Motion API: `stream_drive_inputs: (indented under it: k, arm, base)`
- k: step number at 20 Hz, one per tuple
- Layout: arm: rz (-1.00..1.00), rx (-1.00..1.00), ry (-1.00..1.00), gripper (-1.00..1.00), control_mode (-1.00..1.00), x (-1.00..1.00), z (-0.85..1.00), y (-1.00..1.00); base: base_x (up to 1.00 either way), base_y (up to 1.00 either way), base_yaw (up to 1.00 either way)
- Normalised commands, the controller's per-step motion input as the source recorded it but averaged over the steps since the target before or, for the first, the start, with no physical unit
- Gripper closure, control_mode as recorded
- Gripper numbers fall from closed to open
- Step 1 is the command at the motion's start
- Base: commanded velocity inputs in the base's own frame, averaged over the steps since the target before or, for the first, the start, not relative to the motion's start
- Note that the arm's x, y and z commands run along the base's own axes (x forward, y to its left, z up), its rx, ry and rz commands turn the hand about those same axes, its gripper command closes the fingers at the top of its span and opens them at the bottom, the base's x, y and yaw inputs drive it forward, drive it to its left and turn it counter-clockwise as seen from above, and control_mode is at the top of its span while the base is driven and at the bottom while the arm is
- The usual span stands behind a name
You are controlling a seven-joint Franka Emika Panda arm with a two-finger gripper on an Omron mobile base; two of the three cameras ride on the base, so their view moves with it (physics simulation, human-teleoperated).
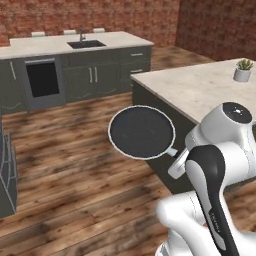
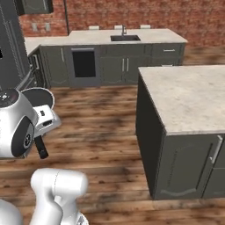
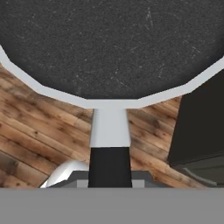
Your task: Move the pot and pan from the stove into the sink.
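Arm (image 1: 215, 165): glossy white rounded link shells, black joint sections, long black strip down the forearm with small pale lettering. Round dark grey cap with a pale highlight tops the upper joint.

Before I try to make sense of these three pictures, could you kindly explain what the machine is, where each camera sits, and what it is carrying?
The machine is a white robot arm on a driving base in a simulated kitchen. Two cameras ride behind it, left and right; the third sits on the hand, looking along the gripper.

The arm holds the pan out over the wooden floor, beside a kitchen island that bears a small potted plant. In the hand view the pan's black handle runs down into the gripper, so it appears gripped there, though the fingertips themselves are hidden.

The sink, with its faucet, sits in the far counter against the brick wall, above dark cabinets.
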Motion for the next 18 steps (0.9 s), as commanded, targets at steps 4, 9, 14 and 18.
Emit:
stream_drive_inputs:
  k: [4, 9, 14, 18]
  arm:
    - [0.00, 0.00, 0.00, 1.00, 1.00, 0.00, 0.00, 0.00]
    - [0.00, 0.00, 0.00, 1.00, 1.00, 0.00, 0.00, 0.00]
    - [0.00, 0.00, 0.00, 1.00, 1.00, 0.00, 0.00, 0.00]
    - [0.00, 0.00, 0.00, 1.00, 1.00, 0.00, 0.00, 0.00]
  base:
    - [0.71, 0.09, 0.00]
    - [0.79, 0.12, 0.00]
    - [0.84, 0.15, -0.01]
    - [0.91, 0.19, -0.01]
